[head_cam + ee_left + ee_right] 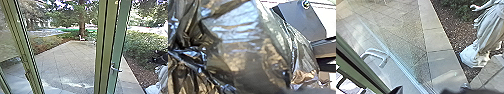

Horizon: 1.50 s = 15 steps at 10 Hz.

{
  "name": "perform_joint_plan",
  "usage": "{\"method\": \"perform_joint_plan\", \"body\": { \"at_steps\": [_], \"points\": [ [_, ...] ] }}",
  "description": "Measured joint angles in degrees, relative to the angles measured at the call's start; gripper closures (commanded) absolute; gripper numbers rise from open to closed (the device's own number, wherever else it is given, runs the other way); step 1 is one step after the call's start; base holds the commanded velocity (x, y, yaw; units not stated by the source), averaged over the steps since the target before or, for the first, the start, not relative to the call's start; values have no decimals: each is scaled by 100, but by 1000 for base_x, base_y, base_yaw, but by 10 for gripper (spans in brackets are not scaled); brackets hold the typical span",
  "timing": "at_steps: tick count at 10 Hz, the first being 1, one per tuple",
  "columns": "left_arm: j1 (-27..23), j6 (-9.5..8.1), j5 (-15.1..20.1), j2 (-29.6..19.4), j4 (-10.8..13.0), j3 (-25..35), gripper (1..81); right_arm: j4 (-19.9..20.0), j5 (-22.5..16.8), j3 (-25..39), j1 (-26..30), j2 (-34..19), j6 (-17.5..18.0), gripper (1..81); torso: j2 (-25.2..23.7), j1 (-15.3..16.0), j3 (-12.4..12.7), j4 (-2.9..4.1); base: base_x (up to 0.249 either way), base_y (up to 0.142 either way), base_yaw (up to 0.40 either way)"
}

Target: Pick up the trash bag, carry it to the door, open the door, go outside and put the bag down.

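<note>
A dark, glossy trash bag (243,52) hangs close against the robot's left wrist at the edge of a paved yard (65,57), its thin film creased and catching the light. The grip of the left tool cannot be told, though the closeness of the bag suggests it is being carried; the state of the right tool cannot be told either. The green-framed door (121,37), with its metal handle (115,68), stands near, right of centre, beside a pale green post (100,47); how far it is ajar is unclear. A second post (26,52) slants up at near left. Beyond, paving runs to a tree (81,18) at the far side, while a white statue (488,37) stands on the right by a bed of mulch.

The passage looks to be the risky part. Loose plastic could snag on the handle or a post and tear, spilling the contents. The door, if left unheld, could swing back into an arm or pin the bag against the frame. A base steered off line could scrape a post, and a wide turn to the right outside could topple the statue.
</note>
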Motion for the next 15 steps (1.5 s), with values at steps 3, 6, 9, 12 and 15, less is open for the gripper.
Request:
{"method": "perform_joint_plan", "body": {
  "at_steps": [3,6,9,12,15],
  "points": [
    [0,0,7,16,-6,0,811,-794,461,-185,44,-121,-234,10,0,2,0,0,0,0,0],
    [0,0,11,16,-6,0,811,-1471,824,-607,27,-278,-317,10,2,2,0,0,0,0,0],
    [0,0,22,18,-6,0,811,-2160,861,-1045,-148,-424,-352,10,2,6,0,0,0,0,0],
    [0,0,22,18,-5,0,811,-2533,872,-1423,-323,-374,-352,10,4,11,0,0,0,0,0],
    [0,0,24,52,2,0,811,-1212,257,-939,-494,-356,-390,10,4,13,0,0,0,0,0]
  ]
}}
